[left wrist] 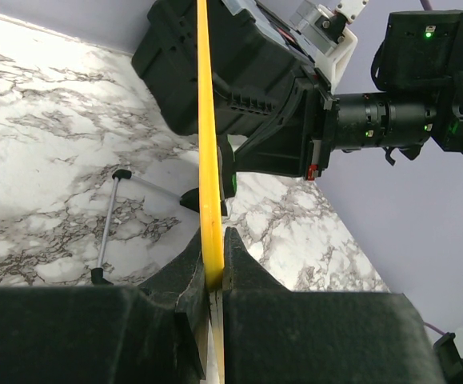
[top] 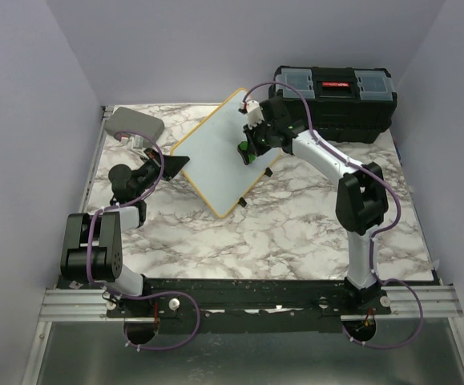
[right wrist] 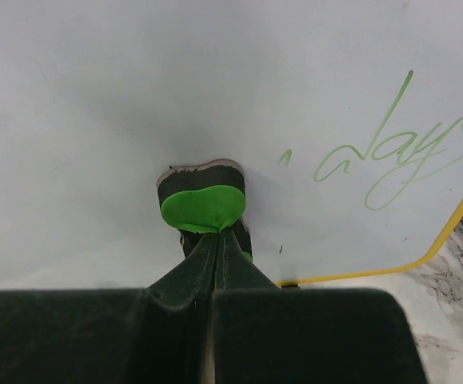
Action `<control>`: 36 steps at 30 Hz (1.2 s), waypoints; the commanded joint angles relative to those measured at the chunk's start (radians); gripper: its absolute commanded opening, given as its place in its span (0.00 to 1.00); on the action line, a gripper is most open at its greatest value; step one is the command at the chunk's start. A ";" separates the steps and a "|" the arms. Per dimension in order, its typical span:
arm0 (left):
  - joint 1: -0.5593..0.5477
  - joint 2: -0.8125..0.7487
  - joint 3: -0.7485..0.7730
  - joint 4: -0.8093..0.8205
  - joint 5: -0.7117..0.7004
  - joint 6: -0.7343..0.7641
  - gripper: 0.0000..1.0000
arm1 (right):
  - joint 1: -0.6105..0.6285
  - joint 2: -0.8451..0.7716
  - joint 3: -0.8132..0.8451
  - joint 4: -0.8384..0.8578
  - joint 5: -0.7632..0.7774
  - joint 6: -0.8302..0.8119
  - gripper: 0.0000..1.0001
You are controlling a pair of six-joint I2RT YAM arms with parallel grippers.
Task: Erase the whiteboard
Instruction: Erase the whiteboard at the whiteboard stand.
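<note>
Because the left jaws pinch only the thin yellow edge (left wrist: 208, 160) of the whiteboard (top: 215, 152), the board could twist or slip out if the rubbing pushes too hard. The left arm (top: 127, 188) is nearest, on the left side of the desk (top: 280, 233). Its jaws are clamped tight on that edge and hold the board tipped up. A thin wire foot (left wrist: 107, 228) sticks out low from the board. I cannot tell if it touches the desk, but it could catch there if the board drops.

A bit farther in, the right jaws are squeezed together on a green eraser (right wrist: 203, 206), and the eraser is pressed on the white face. Green writing (right wrist: 395, 156) sits off to one side of it, close to the yellow rim. To rub that out, the eraser must go toward the rim. If it goes too far, it could slide off and bump the desk, or tip in the jaws.

There is open desk in front of the board, toward the arms, so there is room that way. Behind the board it is tight. The black toolbox (top: 336, 92) is at the back right, just beside the board's far corner, and a big swing back could knock it. The grey case (top: 135, 124) lies at the back left, near the left jaws.
</note>
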 commanded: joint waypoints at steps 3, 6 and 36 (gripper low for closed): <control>-0.026 -0.009 0.005 0.008 0.117 0.003 0.00 | -0.003 -0.064 -0.005 0.133 -0.061 0.023 0.01; -0.026 -0.008 0.005 0.005 0.116 0.005 0.00 | -0.012 -0.087 -0.014 0.156 -0.134 0.037 0.01; -0.006 -0.035 0.056 -0.145 0.151 0.039 0.00 | -0.072 -0.004 0.087 -0.063 -0.059 -0.076 0.00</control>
